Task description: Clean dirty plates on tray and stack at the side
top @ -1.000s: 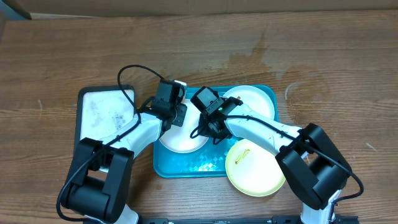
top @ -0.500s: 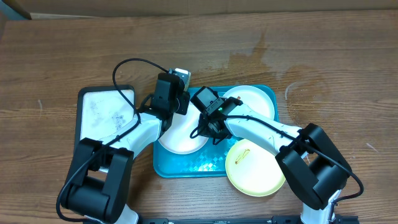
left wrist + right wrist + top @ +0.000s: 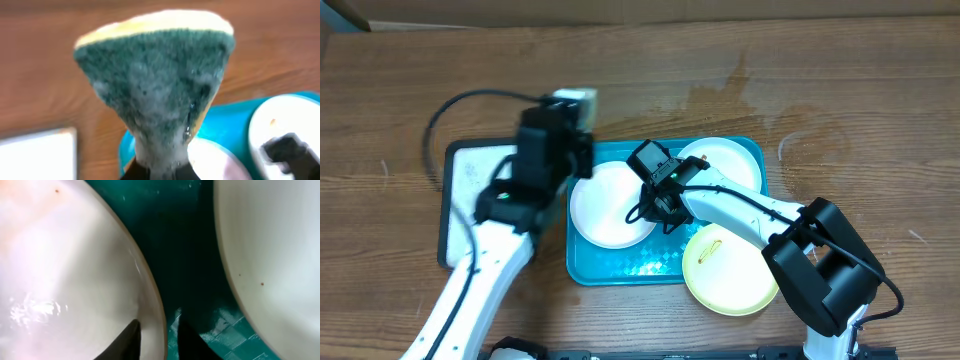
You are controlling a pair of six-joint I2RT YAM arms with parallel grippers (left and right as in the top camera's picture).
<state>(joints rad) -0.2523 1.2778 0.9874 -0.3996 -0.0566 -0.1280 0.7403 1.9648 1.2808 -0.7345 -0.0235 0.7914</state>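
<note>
Plates: counting three, all round and flat. Lying on the turquoise tray (image 3: 620, 272) mid-surface (image 3: 840, 80): left white plate (image 3: 605, 210), glistening wet and showing a brown speck near its edge; second white plate (image 3: 732, 165) in the far right corner, showing tiny brown specks. Resting across the tray's near right rim, partly off it: pale yellow-green plate (image 3: 740, 280), carrying a yellow smear.

Straddling the left white plate's right edge with the right gripper (image 3: 159, 332), fingers slightly apart, one over the plate and one over bare tray. Covering part of both white plates from above with that arm.

Clamping a soapy green-and-yellow sponge (image 3: 150, 75) in the left gripper (image 3: 155, 171), hanging near the tray's far left corner. Sitting just left of the tray: black-rimmed tray (image 3: 470, 175), white inside.
</note>
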